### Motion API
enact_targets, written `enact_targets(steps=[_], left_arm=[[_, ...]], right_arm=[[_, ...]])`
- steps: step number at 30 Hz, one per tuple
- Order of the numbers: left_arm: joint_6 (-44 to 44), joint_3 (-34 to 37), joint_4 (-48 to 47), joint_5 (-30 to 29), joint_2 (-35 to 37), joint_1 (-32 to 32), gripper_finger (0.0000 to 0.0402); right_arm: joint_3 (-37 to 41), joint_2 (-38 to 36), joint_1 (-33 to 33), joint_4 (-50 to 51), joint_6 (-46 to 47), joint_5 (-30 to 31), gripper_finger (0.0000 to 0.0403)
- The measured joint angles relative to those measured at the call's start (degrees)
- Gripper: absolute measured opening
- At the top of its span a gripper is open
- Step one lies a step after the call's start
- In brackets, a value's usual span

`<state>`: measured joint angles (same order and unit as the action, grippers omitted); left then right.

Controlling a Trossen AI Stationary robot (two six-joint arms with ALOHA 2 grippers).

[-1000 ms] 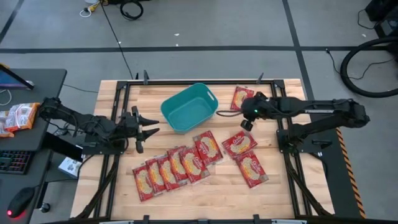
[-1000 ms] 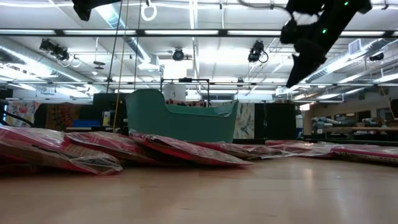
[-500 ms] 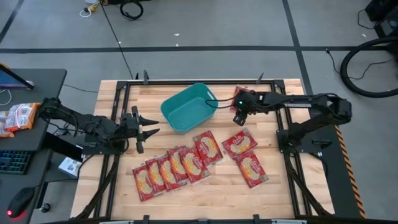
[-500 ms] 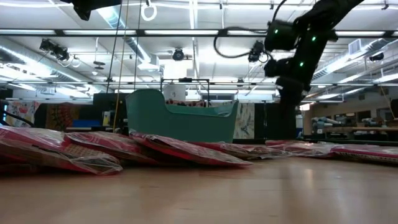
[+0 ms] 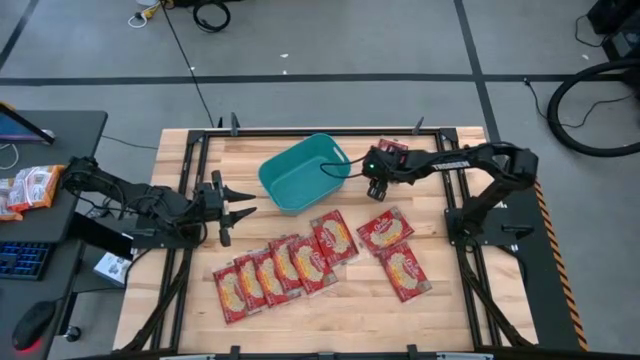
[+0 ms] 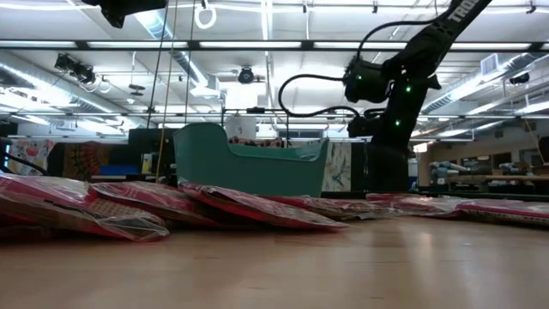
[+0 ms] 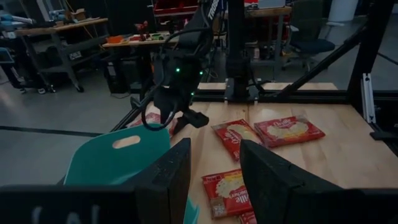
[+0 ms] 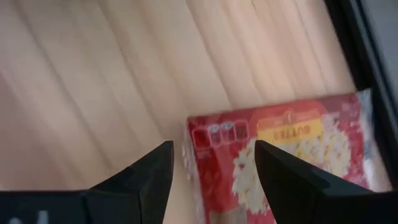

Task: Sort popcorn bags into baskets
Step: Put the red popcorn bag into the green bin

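**Mia:** Two arms are sitting at the big wooden table (image 5: 440, 300). Which one is working?

**Ben:** The right gripper (image 5: 372, 186) is. It is hanging just past the right end of the teal basket (image 5: 303, 172), above a single popcorn bag (image 5: 392, 149) lying near the back edge. Its fingers (image 8: 146, 180) are standing wide apart and holding nothing. The bag is lying flat on the wood right in front of them.

**Mia:** How should it grab well?

**Ben:** I think it should come down with one finger on each side of the bag's edge, then squeeze. The bag is thin and slippery-looking, so a grab at the very tip could slip off.

**Mia:** And the left gripper (image 5: 238, 206)?

**Ben:** It is waiting at the left side of the table, partly open, holding nothing.

**Mia:** What else is lying around?

**Ben:** A row of overlapping bags (image 5: 285, 265) is lying in front of the basket, and two more bags (image 5: 393, 250) are lying to the right. Orange packets (image 5: 28, 188) are sitting on the side desk.

**Mia:** Is anything blocking the way?

**Ben:** The basket rim is close, so the arm may bump it while lifting.
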<state>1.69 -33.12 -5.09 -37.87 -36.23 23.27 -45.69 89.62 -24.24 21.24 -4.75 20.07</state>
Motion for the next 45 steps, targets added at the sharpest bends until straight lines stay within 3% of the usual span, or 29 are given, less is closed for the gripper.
enact_targets(steps=[4, 14, 20, 24, 33, 45], left_arm=[[0.4, 0.0, -0.8, 0.0, 0.0, 0.0, 0.0144], [0.6, 0.0, -1.3, 0.4, 0.0, 0.1, 0.0144], [0.6, 0.0, -1.2, 0.5, 0.0, 0.1, 0.0144], [0.6, 0.0, -1.2, 0.5, 0.0, 0.1, 0.0144], [0.5, 0.0, -1.1, 0.5, 0.0, 0.1, 0.0144], [0.6, 0.0, 0.2, 0.6, 0.0, 0.1, 0.0144]], right_arm=[[0.0, 2.0, 0.2, -1.8, -0.8, 0.9, 0.0230], [3.9, 3.0, 2.9, -4.8, -1.5, 11.3, 0.0229], [5.8, 3.0, 1.7, -6.3, -1.5, 12.1, 0.0225], [6.6, 2.9, 0.6, -7.5, -1.7, 10.7, 0.0183], [6.6, 3.1, 0.1, -6.7, -1.6, 8.8, 0.0013], [-1.4, -1.9, 2.4, 9.3, 7.8, 8.6, 0.0006]])
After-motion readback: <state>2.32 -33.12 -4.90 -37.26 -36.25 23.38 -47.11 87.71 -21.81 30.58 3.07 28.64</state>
